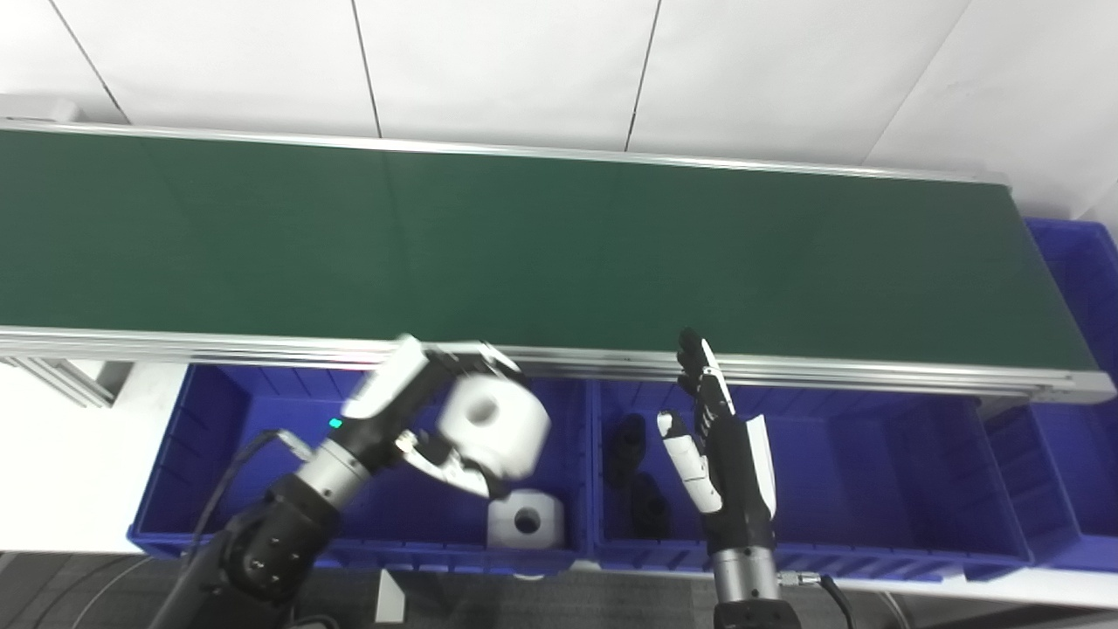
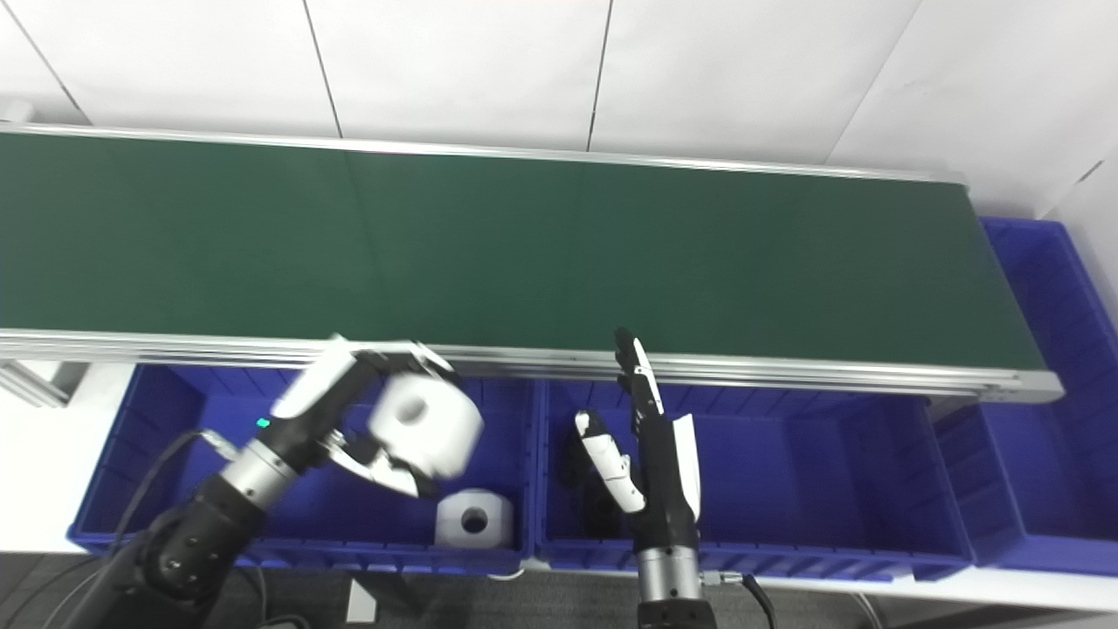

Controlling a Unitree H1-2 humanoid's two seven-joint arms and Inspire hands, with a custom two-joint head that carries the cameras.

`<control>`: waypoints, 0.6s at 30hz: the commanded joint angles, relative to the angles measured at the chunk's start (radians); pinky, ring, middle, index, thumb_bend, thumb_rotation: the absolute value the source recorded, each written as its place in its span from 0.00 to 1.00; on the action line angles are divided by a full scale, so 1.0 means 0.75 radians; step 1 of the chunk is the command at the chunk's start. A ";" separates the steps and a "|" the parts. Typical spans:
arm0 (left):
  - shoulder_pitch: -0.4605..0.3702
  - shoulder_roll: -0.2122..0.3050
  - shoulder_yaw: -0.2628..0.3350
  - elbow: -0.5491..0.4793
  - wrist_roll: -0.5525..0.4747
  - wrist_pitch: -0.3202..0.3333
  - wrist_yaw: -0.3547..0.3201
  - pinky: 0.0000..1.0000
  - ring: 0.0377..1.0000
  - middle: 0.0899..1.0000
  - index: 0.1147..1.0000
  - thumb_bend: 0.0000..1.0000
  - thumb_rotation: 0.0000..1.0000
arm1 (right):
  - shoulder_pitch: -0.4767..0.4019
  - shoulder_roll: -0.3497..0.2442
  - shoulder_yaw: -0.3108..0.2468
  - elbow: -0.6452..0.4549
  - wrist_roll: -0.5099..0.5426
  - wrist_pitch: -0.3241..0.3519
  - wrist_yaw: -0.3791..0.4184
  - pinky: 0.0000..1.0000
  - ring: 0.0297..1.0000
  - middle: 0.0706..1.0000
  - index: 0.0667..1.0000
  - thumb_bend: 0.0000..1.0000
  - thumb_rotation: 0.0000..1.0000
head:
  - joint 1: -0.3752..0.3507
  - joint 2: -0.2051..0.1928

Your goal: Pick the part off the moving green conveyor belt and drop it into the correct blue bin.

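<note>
Left hand (image 1: 419,411) fingers wrapped round white part (image 1: 494,426), over left bin (image 1: 175,472), second part (image 1: 524,520) below, right hand (image 1: 725,454) open, empty, dark shapes, probably parts (image 1: 636,476), beside its thumb

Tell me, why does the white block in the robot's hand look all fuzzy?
In both eye views the held white part is smeared, likely motion blur, along with the left hand; the white part lying in the blue bin looks sharper, and the right hand is crisp.

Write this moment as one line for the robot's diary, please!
left hand: shut on white part, over left bin | right hand: open, waiting | belt: no parts
</note>
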 commanded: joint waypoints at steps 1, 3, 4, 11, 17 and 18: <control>-0.019 0.030 -0.001 -0.038 0.029 0.057 -0.051 0.40 0.37 0.45 0.49 0.49 0.00 | -0.003 -0.002 0.008 -0.042 0.010 -0.011 0.009 0.94 0.96 0.96 0.96 0.73 0.89 | 0.006 -0.001; -0.016 0.029 -0.010 -0.053 0.068 0.152 -0.107 0.41 0.37 0.45 0.49 0.49 0.00 | 0.001 -0.004 0.006 -0.041 0.008 -0.012 0.008 0.94 0.96 0.96 0.96 0.74 0.89 | 0.013 -0.004; -0.016 0.027 -0.015 -0.061 0.096 0.213 -0.133 0.43 0.37 0.45 0.50 0.49 0.00 | 0.004 -0.005 0.006 -0.043 0.012 -0.012 0.009 0.95 0.96 0.96 0.96 0.74 0.89 | 0.017 -0.006; -0.023 0.002 -0.030 -0.088 0.198 0.505 -0.232 0.74 0.82 0.86 0.85 0.62 0.12 | 0.010 -0.014 0.004 -0.045 0.009 -0.009 0.013 0.93 0.96 0.96 0.95 0.73 0.88 | 0.044 -0.025; -0.028 -0.003 -0.043 -0.101 0.246 0.578 -0.238 0.96 0.99 1.00 1.00 0.75 0.45 | 0.012 -0.016 0.001 -0.044 0.010 -0.003 0.013 0.95 0.95 0.95 0.95 0.74 0.88 | 0.052 -0.042; -0.022 -0.007 -0.037 -0.105 0.241 0.576 -0.225 0.98 1.00 1.00 1.00 0.76 0.48 | 0.013 -0.018 0.001 -0.044 0.009 -0.003 0.014 0.95 0.95 0.95 0.95 0.74 0.88 | 0.052 -0.042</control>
